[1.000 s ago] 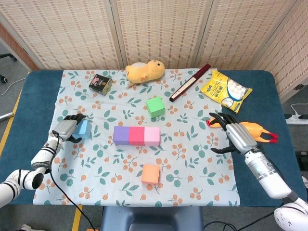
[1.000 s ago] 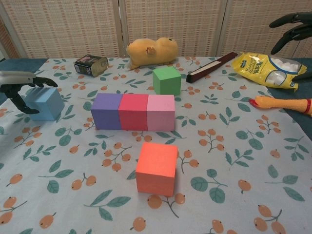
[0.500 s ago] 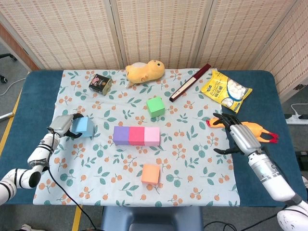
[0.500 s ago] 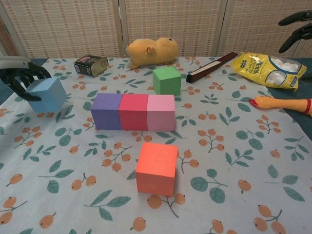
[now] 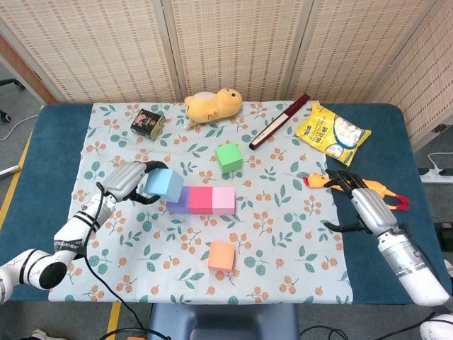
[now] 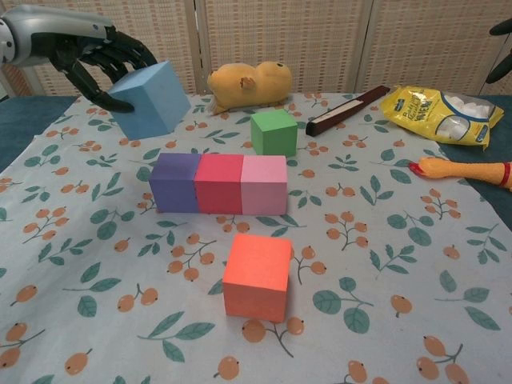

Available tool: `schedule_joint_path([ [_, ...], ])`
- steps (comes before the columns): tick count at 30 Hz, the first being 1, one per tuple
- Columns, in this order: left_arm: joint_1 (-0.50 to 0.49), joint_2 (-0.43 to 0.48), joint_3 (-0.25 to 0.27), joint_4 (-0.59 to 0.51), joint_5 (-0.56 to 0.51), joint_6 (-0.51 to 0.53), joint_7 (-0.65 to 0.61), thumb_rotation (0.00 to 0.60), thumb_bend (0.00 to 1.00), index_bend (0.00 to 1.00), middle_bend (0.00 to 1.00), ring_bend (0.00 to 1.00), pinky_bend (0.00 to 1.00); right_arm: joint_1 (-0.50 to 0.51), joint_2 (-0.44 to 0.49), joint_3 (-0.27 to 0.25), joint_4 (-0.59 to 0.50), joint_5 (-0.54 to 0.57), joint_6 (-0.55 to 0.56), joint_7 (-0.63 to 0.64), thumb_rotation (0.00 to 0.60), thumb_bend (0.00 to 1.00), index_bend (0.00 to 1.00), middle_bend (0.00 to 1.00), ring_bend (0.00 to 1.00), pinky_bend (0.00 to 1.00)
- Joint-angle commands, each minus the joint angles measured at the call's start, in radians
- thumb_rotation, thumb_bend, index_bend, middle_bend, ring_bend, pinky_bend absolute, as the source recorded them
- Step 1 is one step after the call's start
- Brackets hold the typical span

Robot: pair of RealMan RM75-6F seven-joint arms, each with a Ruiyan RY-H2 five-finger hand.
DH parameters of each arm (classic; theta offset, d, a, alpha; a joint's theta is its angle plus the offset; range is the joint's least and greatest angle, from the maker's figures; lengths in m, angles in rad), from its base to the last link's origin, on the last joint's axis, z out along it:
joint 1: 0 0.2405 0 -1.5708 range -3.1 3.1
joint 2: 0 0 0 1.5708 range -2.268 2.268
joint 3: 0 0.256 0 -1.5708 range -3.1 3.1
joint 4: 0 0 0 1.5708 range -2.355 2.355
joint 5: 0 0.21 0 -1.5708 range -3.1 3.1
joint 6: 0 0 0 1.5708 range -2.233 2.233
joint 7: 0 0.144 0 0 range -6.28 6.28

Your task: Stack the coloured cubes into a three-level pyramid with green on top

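So left hand (image 6: 96, 56) grips the blue cube (image 6: 150, 99) aloft, tilted, just left of the purple-red-pink row (image 6: 218, 183) (green cube (image 6: 274, 131) behind, orange (image 6: 256, 276) in front), right hand (image 5: 361, 205) empty, fingers spread.

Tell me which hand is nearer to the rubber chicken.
Right. The right hand hovers just beside the rubber chicken; the left hand, holding the blue cube, is far across the table.
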State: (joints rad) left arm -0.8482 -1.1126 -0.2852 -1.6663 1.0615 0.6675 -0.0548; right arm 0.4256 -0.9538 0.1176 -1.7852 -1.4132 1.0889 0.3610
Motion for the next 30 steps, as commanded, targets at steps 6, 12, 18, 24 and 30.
schedule_joint_path([
  [6, -0.218, -0.049, 0.066, -0.086, -0.357, 0.044, 0.351, 0.6, 0.31, 0.24, 0.3, 0.28, 0.23, -0.021, 0.017, -0.007, 0.009, -0.017, 0.021, 0.034, 0.6, 0.05, 0.0, 0.24, 0.0, 0.0],
  [12, -0.308, -0.095, 0.127, -0.119, -0.537, 0.156, 0.519, 0.6, 0.31, 0.21, 0.27, 0.27, 0.22, -0.025, 0.014, -0.01, 0.032, -0.025, 0.019, 0.063, 0.6, 0.05, 0.0, 0.25, 0.0, 0.0],
  [18, -0.372, -0.148, 0.159, -0.126, -0.676, 0.244, 0.642, 0.6, 0.31, 0.19, 0.24, 0.25, 0.22, -0.022, 0.007, -0.01, 0.053, -0.033, 0.012, 0.087, 0.6, 0.05, 0.0, 0.25, 0.0, 0.0],
  [24, -0.415, -0.169, 0.17, -0.132, -0.779, 0.285, 0.717, 0.6, 0.31, 0.18, 0.22, 0.24, 0.21, -0.019, 0.002, -0.01, 0.07, -0.036, 0.006, 0.105, 0.6, 0.05, 0.0, 0.25, 0.0, 0.0],
  [30, -0.441, -0.178, 0.156, -0.133, -0.862, 0.296, 0.741, 0.6, 0.31, 0.15, 0.18, 0.22, 0.21, -0.016, -0.001, -0.01, 0.08, -0.039, 0.002, 0.114, 0.6, 0.05, 0.0, 0.25, 0.0, 0.0],
])
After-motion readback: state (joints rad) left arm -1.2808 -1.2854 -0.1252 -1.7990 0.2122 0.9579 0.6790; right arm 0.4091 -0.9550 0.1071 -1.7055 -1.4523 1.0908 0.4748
